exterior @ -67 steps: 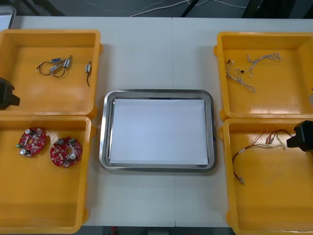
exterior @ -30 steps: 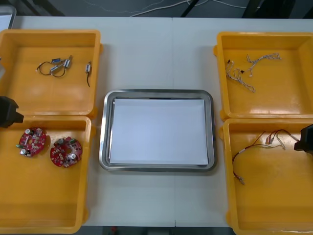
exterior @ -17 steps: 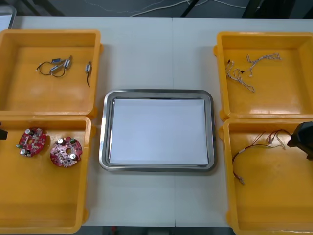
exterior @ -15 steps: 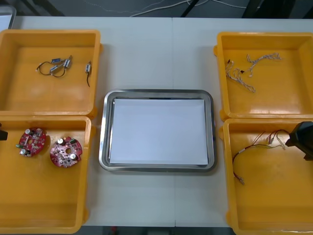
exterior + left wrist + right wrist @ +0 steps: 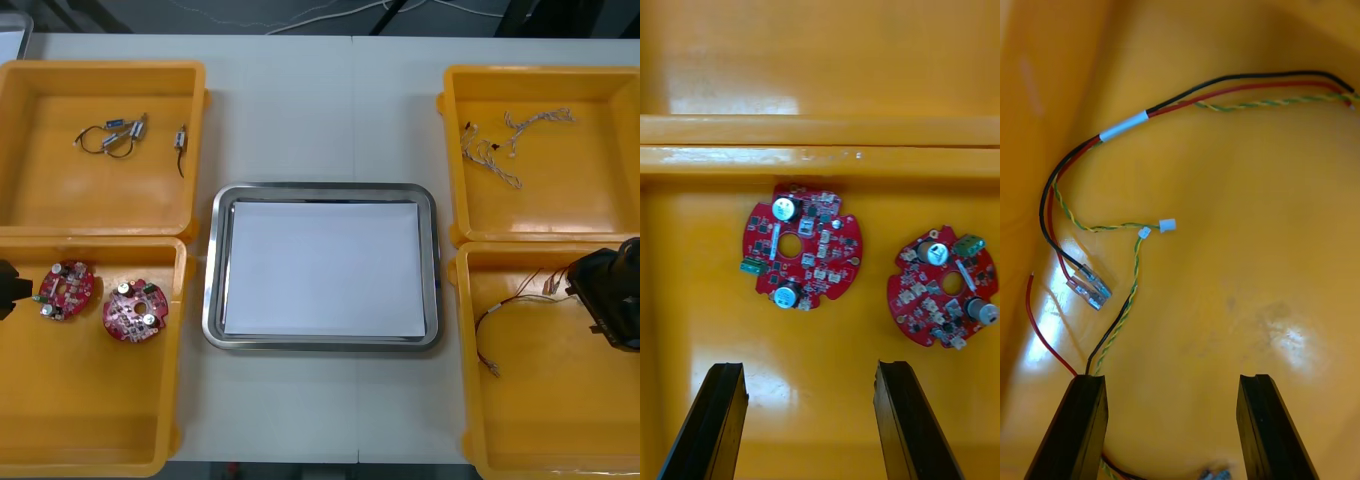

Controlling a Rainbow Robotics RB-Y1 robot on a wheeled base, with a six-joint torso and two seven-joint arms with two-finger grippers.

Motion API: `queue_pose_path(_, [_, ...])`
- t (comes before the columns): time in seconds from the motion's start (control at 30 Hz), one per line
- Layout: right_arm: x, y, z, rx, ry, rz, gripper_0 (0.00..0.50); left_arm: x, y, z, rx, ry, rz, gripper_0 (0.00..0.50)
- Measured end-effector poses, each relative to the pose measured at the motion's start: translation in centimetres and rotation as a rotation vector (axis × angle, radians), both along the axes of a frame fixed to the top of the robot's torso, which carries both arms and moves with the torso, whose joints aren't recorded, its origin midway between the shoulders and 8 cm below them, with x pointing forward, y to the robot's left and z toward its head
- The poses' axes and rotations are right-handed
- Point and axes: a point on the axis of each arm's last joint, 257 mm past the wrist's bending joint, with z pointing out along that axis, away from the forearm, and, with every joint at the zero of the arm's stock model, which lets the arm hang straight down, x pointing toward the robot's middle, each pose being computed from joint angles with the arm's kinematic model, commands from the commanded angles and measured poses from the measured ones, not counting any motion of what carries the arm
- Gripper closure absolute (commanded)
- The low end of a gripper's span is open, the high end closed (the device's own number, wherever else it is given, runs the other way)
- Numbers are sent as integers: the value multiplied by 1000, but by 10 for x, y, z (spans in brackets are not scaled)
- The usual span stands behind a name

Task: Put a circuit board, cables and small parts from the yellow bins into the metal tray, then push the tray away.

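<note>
Two round red circuit boards [image 5: 66, 290] [image 5: 133, 309] lie in the near left yellow bin [image 5: 90, 420]. My left gripper [image 5: 8, 288] hovers at that bin's left edge. In the left wrist view it [image 5: 809, 424] stands open, with one board [image 5: 801, 244] ahead of the gap and the other [image 5: 944, 285] ahead of one finger. My right gripper [image 5: 598, 295] is over the near right bin [image 5: 550, 420], beside the red and yellow cable [image 5: 510, 302]. In the right wrist view it [image 5: 1171, 427] is open, and the cable [image 5: 1124, 127] loops ahead of it. The metal tray [image 5: 212, 270] is white inside.
The far left bin [image 5: 60, 210] holds small metal parts [image 5: 115, 135] with thin wires. In the far right bin [image 5: 600, 200] lie pale twisted cables [image 5: 490, 155]. A ridge between the two left bins [image 5: 820, 142] runs just beyond the boards.
My left gripper moved from the far left bin's edge down to the near left bin, beside the boards. My right gripper turned and came down over the near right bin toward the cable.
</note>
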Motion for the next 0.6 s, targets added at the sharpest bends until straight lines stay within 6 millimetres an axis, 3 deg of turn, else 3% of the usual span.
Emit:
queue_pose_path(0.23, [8,25,-2,-23,2,66,0,0,-24,4,-41,-42,-29,0])
queue_pose_path(0.6, [28,50,6,37,-30,92,0,-1,-35,3,-71,-38,-63,0])
